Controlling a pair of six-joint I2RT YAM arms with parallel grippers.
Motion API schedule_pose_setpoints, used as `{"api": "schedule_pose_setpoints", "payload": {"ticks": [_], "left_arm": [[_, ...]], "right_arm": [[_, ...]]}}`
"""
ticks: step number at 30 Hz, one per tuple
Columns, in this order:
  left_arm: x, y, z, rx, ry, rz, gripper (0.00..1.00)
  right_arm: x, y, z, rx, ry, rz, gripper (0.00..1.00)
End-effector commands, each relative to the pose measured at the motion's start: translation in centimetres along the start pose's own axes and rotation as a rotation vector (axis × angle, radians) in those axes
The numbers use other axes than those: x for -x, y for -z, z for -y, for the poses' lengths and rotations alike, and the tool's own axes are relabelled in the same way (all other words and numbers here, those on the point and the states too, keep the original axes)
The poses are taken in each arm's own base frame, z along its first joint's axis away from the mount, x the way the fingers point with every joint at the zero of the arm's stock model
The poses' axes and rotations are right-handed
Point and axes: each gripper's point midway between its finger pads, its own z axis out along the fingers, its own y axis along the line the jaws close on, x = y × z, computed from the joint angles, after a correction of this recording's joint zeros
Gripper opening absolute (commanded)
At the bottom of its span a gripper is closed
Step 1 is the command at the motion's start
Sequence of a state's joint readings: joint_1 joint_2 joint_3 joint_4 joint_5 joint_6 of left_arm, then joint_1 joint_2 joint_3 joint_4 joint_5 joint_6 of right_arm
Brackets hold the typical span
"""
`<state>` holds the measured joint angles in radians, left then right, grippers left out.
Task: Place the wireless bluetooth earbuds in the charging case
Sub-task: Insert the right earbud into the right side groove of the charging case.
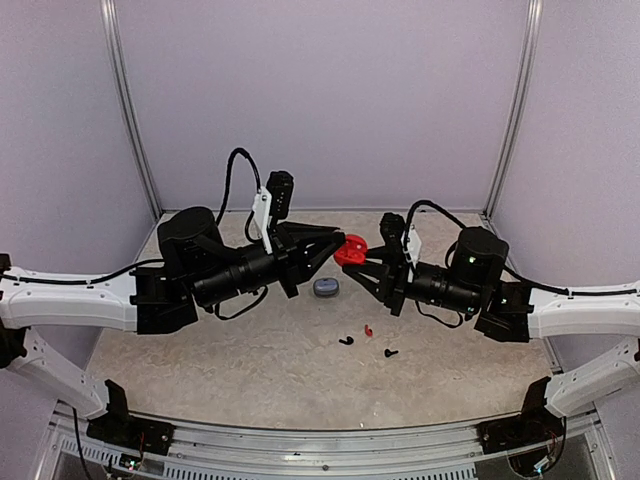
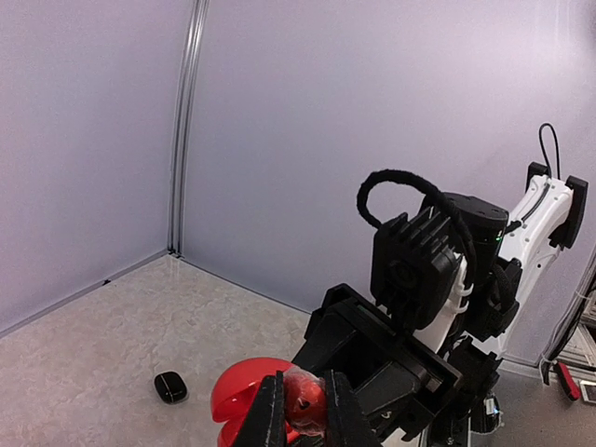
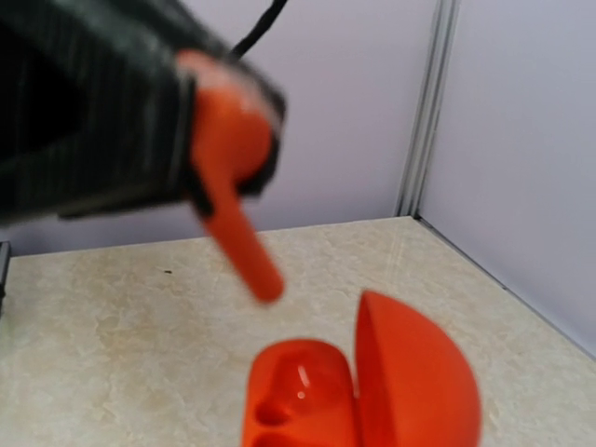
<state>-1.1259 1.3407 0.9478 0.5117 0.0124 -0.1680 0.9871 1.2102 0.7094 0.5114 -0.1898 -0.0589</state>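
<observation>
My left gripper is shut on a red earbud, pinching its head between both fingers. In the right wrist view that earbud hangs stem down, just above and left of the open red charging case. The case's lid stands up on the right and its sockets look empty. My right gripper is shut on the red case and holds it above the table, facing the left gripper. Its own fingers stay out of the right wrist view.
On the table lie a grey case, another red earbud and two black earbuds. Walls close the table at the back and sides.
</observation>
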Motion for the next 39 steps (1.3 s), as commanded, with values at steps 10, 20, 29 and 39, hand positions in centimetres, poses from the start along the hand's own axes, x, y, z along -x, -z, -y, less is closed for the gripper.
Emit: {"api": "schedule_pose_setpoints", "payload": {"ticks": [10,20,29,39], "left_arm": [[-1.0,-1.1,0.6,-0.028,0.023,-0.016,0.1],[-1.7,-1.4,0.1,0.0,0.026,-0.04,0.11],[-2.5,-1.8,-1.2,0.061,0.052,-0.081,0.11],[-3.9,-2.9,-2.5,0.133,0.074,-0.159,0.15]], "right_arm": [[1.4,0.1,0.3,-0.036,-0.003,0.047,0.05],[1.7,0.3,0.3,-0.034,0.0,0.053,0.05],[2.0,0.8,0.6,-0.057,0.018,0.065,0.05],[2.1,0.8,0.7,-0.07,0.04,0.057,0.05]]}}
